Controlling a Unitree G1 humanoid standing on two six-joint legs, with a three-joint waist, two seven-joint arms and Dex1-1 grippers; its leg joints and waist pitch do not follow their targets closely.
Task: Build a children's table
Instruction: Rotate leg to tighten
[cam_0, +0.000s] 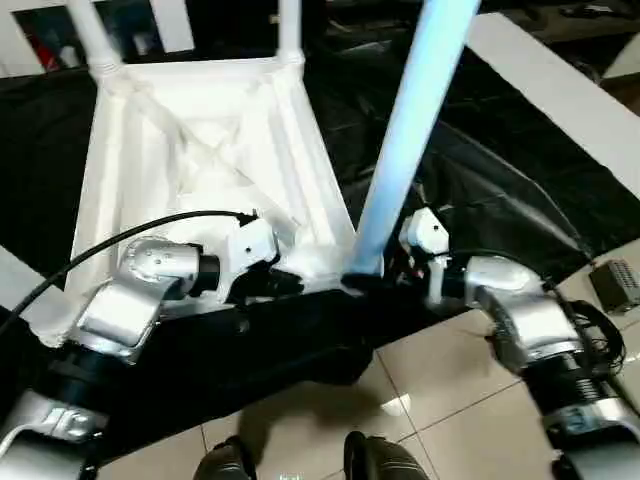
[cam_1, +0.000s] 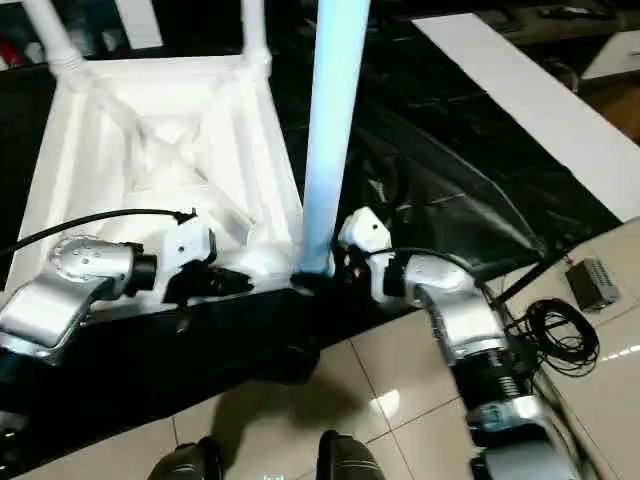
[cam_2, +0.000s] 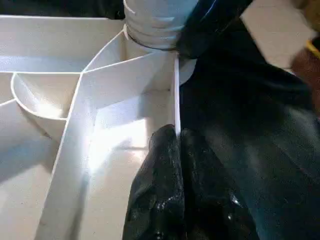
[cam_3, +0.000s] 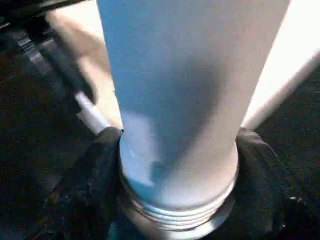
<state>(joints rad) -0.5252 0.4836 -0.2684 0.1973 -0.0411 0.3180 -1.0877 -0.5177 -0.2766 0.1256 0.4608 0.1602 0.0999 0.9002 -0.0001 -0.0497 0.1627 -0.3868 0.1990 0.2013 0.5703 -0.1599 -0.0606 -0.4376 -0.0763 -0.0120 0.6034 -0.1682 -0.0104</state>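
Observation:
The white tabletop (cam_0: 200, 150) lies upside down on a black cloth, ribbed underside up. Two legs (cam_0: 95, 35) (cam_0: 290, 25) stand in its far corner sockets. A third leg (cam_0: 410, 130) stands upright at the near right corner, its threaded end (cam_3: 175, 210) just above the socket (cam_2: 150, 35). My right gripper (cam_0: 365, 280) is shut on this leg near its base, one black finger (cam_3: 95, 170) on each side. My left gripper (cam_2: 172, 137) is shut on the tabletop's thin near rim (cam_2: 176, 100), close to that corner.
The black cloth (cam_0: 480, 170) covers the work table around the tabletop. A white board (cam_0: 560, 90) lies at the back right. On the tiles to the right are a small dark box (cam_0: 612, 283) and coiled cables (cam_1: 560, 335). My feet (cam_0: 225, 462) show at the near edge.

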